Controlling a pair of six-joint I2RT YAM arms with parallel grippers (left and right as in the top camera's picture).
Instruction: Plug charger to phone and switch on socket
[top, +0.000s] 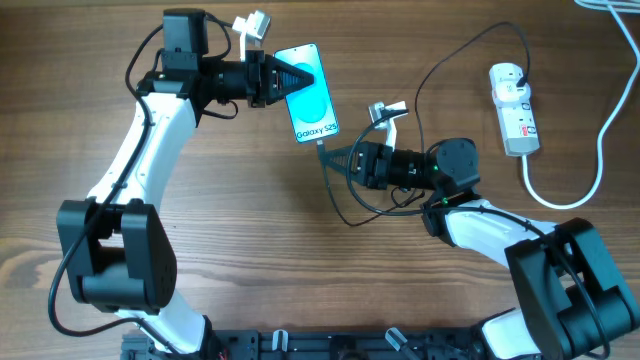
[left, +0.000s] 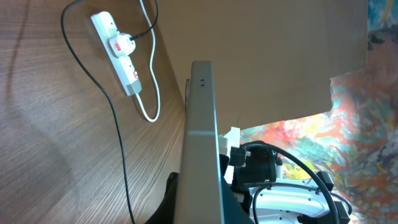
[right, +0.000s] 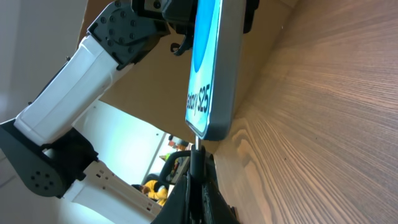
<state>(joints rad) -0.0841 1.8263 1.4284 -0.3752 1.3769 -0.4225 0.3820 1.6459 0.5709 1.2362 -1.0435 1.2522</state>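
The phone (top: 312, 96) has a turquoise screen with "Galaxy S25" text. My left gripper (top: 284, 80) is shut on its upper end and holds it tilted above the table. In the left wrist view the phone (left: 202, 143) shows edge-on between the jaws. My right gripper (top: 335, 157) is shut on the charger's plug (right: 198, 163), with the metal tip right at the phone's bottom edge (right: 208, 124). The thin black charger cable (top: 440, 62) runs to the white socket (top: 514, 108) at the right. The socket also shows in the left wrist view (left: 118, 53).
A thick white cord (top: 590, 150) loops from the socket toward the right table edge. The black cable (top: 375, 205) coils on the table under my right arm.
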